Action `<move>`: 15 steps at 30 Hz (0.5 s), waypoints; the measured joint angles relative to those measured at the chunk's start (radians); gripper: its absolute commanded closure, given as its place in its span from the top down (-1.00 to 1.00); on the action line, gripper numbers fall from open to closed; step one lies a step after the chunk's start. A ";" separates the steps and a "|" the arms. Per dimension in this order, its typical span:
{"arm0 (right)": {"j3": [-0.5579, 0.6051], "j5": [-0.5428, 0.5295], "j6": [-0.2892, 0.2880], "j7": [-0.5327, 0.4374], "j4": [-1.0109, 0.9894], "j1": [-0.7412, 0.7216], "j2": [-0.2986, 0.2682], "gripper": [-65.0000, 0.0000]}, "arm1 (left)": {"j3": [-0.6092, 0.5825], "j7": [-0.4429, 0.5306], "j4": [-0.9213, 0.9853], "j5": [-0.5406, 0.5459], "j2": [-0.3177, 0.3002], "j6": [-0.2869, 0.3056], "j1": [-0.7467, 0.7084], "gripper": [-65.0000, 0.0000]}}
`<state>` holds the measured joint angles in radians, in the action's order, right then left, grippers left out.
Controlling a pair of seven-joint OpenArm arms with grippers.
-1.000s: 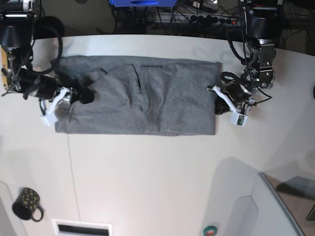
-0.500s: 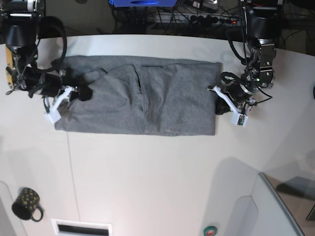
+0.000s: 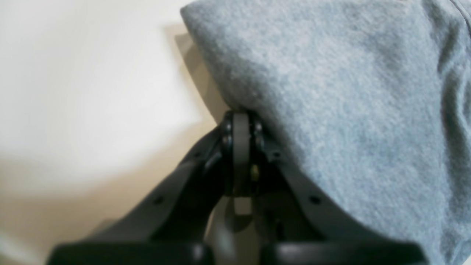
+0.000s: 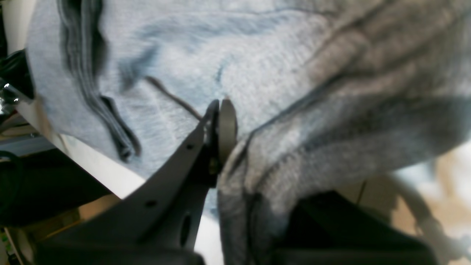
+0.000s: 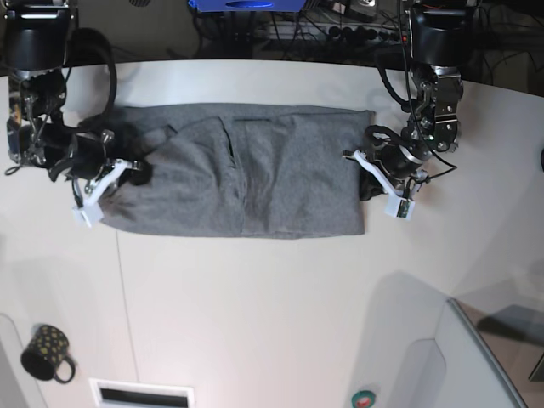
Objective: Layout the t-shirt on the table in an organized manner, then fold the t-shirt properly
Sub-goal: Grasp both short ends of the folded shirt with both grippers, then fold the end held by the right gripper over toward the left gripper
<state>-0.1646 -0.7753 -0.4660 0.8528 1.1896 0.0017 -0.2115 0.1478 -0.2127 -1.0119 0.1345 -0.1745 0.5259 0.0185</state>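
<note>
Folding step. The heather-grey cotton t-shirt [image 5: 242, 178], half-folded, is lying on the white table [image 5: 255, 314]. The left gripper [image 5: 367, 174] and right gripper [image 5: 127, 170] are each clenching opposite ends of it; next, folding the right gripper's end in toward the middle seems needed.

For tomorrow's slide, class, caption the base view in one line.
Two arms pinch opposite ends of the heather-grey cotton t-shirt lying folded lengthwise on the smooth white table.

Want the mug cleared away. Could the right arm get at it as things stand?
Probably not right now: the right gripper is shut on the t-shirt, and the mug stands apart at the table's near corner. The bare tabletop between leaves the way free once it lets go.
</note>
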 measured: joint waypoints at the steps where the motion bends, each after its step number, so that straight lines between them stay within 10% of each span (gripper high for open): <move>1: 0.017 -0.004 0.011 0.016 0.032 0.005 0.002 -0.98 | 0.000 0.000 0.000 0.000 0.001 0.001 0.000 -1.00; 15: 0.289 -0.020 0.243 0.053 0.341 0.010 0.018 -0.98 | -0.004 -0.027 0.008 -0.014 0.060 0.002 0.033 -1.00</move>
<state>0.1242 -0.7956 -0.2226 0.9062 1.5303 0.0113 -0.1936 0.1440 -0.2394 -1.0039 0.1200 -0.1143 0.5278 0.0513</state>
